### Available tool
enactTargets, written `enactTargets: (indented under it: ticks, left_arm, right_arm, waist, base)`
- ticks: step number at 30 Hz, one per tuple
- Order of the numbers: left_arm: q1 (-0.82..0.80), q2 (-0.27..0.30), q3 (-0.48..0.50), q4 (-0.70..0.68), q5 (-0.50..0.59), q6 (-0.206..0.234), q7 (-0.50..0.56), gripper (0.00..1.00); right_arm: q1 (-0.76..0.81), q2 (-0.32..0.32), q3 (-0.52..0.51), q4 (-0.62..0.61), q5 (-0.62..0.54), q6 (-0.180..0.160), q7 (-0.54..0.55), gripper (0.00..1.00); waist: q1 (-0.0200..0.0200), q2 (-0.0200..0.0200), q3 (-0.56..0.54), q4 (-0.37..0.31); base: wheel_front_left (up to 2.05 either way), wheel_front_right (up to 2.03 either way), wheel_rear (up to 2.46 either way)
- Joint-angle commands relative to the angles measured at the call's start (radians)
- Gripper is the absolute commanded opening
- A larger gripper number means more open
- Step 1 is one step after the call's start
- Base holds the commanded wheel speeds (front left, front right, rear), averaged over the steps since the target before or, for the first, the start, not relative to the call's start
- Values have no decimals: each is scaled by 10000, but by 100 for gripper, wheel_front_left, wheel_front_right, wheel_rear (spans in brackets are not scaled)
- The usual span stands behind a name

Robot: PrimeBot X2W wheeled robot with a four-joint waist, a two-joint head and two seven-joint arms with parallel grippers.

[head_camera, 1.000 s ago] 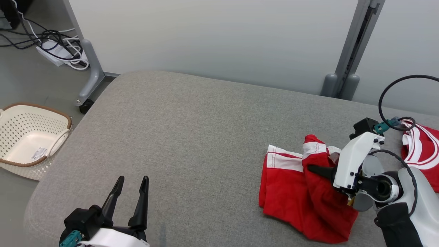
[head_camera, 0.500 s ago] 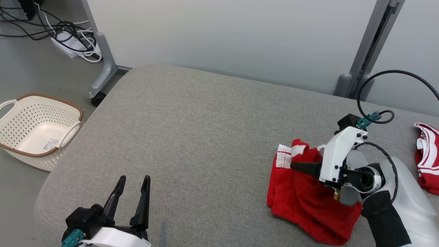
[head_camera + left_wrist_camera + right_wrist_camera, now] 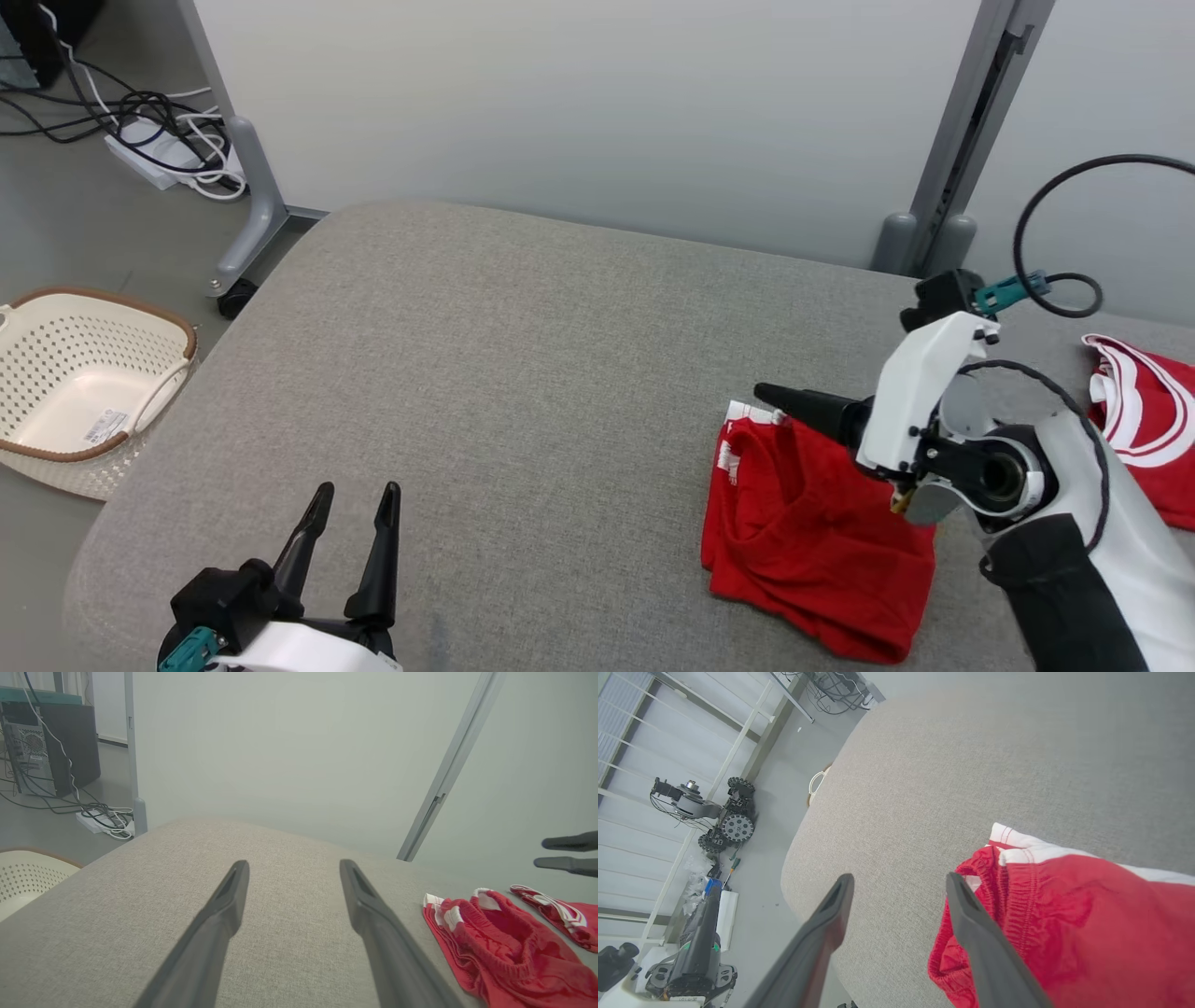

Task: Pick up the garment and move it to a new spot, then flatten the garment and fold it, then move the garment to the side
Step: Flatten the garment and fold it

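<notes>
- garment, red shorts, lies crumpled on the grey table around 4 o'clock
- right jaws spread wide, empty, hanging just above its waistband end
- left jaws open too, empty, down at 7 o'clock

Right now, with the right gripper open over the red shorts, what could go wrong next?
1. The red shorts lie bunched, waistband rolled; folding before flattening would likely set creases.
2. The open right gripper hovers by the waistband; a regrasp there might catch only the elastic.
3. A second red-and-white garment lies near the right arm, which could drag it.
</notes>
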Motion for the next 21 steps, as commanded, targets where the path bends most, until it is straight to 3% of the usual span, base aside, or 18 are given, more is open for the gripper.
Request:
enactTargets:
  ticks: [1, 12, 21]
  left_arm:
    - [-36, 64, 27, -42, 41, -22, -40, 100]
    - [62, 73, 68, -207, 60, -22, -40, 100]
    - [120, 119, 59, -285, 67, -22, -40, 100]
  right_arm:
    - [160, -176, 10, -135, 92, 4, -165, 100]
    - [1428, -1873, 226, -1505, -214, 6, -2535, 100]
    - [2790, -2007, -214, -1578, -411, 6, -3460, 100]
  waist:
    - [0, 0, -11, -62]
    - [0, 0, -36, -580]
    - [0, 0, 21, -850]
  base:
    - [0, 0, 0]
    - [0, 0, 0]
    - [0, 0, 0]
